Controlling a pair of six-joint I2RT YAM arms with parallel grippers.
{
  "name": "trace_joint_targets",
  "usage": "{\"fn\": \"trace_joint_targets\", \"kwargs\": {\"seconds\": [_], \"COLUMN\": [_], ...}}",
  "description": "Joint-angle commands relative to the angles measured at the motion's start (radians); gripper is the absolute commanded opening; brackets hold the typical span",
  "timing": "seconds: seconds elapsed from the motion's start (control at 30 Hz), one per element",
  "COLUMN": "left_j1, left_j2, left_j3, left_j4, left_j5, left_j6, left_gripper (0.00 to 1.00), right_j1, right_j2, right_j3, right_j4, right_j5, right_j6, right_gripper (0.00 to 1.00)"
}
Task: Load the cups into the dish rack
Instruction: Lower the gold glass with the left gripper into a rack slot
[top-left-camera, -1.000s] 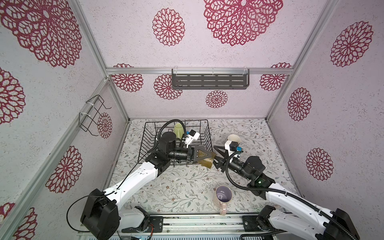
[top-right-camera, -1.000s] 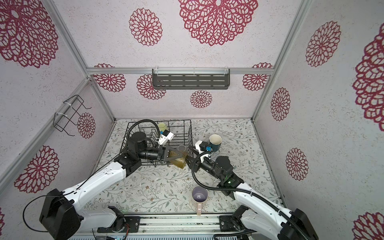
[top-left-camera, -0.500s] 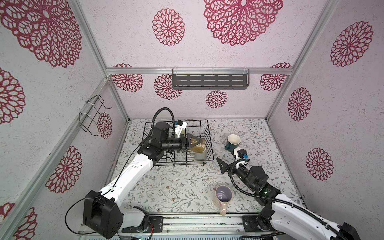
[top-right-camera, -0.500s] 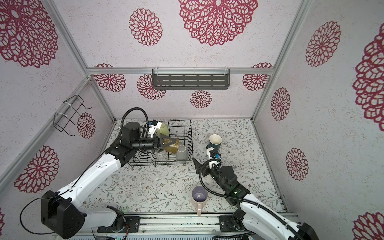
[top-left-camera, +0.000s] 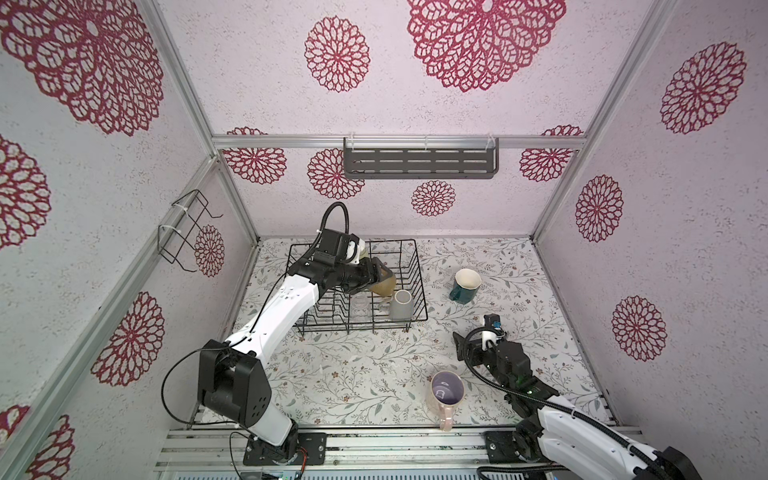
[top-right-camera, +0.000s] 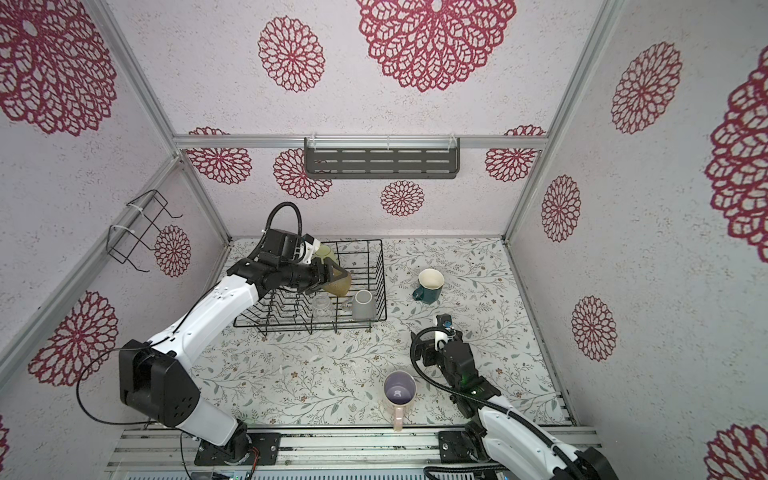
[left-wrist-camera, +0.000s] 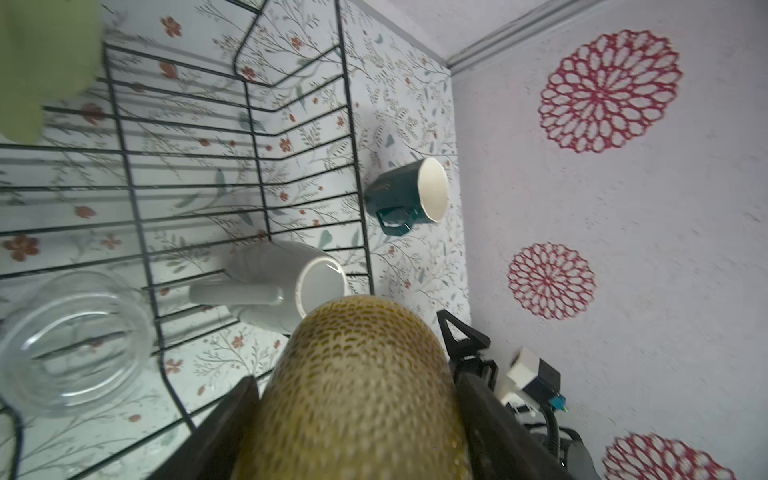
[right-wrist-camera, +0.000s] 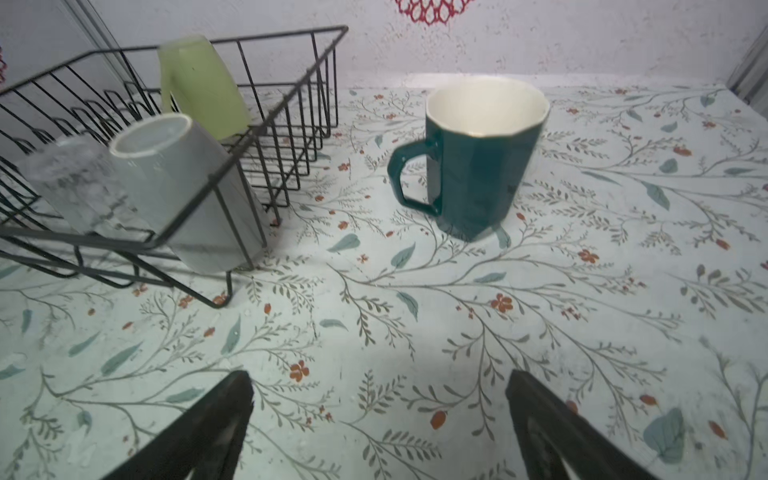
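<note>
A: At the left gripper (top-right-camera: 334, 275)?

B: Clamped on the amber tumbler (top-right-camera: 341, 286), fingers (left-wrist-camera: 232, 419) against its sides. Moved within the last second from the hand-over spot just outside the dish rack (top-left-camera: 417, 274) to above its inside, over the gap between the clear glass (top-left-camera: 360, 305) and the grey mug (top-left-camera: 402, 304).

A: And at the right gripper (right-wrist-camera: 379, 378)?

B: Let go, spread wide, holding nothing. Pulled back well clear of the rack, now aimed toward the dark teal mug (right-wrist-camera: 478, 166).

A: Meaning for the job?

B: Probably 1 lowering and release short of 4 cups in the rack, counting the pale yellow-green mug (right-wrist-camera: 203, 87) near the rack's back wall. Leaves 2 outside: the teal one near the rack's right side, the pink mug (top-left-camera: 446, 388) well apart from it.

A: Anything hard to make out?

B: Plenty. Cannot tell about contact between tumbler and rack wires, nor about the end turned downward; only a blurred bulge of it in the left wrist view. Behind the left arm (top-left-camera: 286, 303) in both top views, most of the yellow-green mug. Off the frame edge in the right wrist view, the rest of the right fingers. Among the prongs (top-right-camera: 286, 305), a clear glass nearly lost.
</note>
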Motion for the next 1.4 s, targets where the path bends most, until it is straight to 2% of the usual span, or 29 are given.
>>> {"fn": "trace_joint_targets", "kwargs": {"seconds": [0.0,0.2,0.47,0.6,0.77,1.07,1.23,1.37], "left_j1": [0.004,-0.011,-0.013,-0.013,-0.013,-0.011,-0.011,-0.012], "left_j2": [0.072,0.186,0.291,0.374,0.436,0.513,0.538,0.546], "left_j3": [0.084,0.206,0.256,0.315,0.357,0.386,0.402,0.407], "left_j4": [-0.125,-0.200,-0.188,-0.244,-0.278,-0.310,-0.313,-0.316], "left_j5": [-0.161,-0.366,-0.519,-0.588,-0.609,-0.606,-0.588,-0.579], "left_j6": [0.050,0.075,0.087,0.111,0.140,0.169,0.168,0.167], "left_gripper": [0.61,0.58,0.57,0.57,0.58,0.60,0.68,0.70], "right_j1": [-0.013,-0.017,-0.017,-0.017,-0.017,-0.015,-0.017,-0.016], "right_j2": [0.016,0.063,0.099,0.105,0.119,0.154,0.191,0.197], "right_j3": [-0.028,-0.082,-0.091,-0.089,-0.087,-0.074,-0.057,-0.054], "right_j4": [0.116,0.235,0.261,0.262,0.261,0.262,0.261,0.258], "right_j5": [0.046,0.065,0.154,0.146,0.182,0.177,0.171,0.167], "right_j6": [-0.003,0.003,0.055,0.055,0.084,0.087,0.090,0.092], "right_gripper": [0.99,0.99,0.99,0.99,0.99,0.99,0.99,0.99]}}
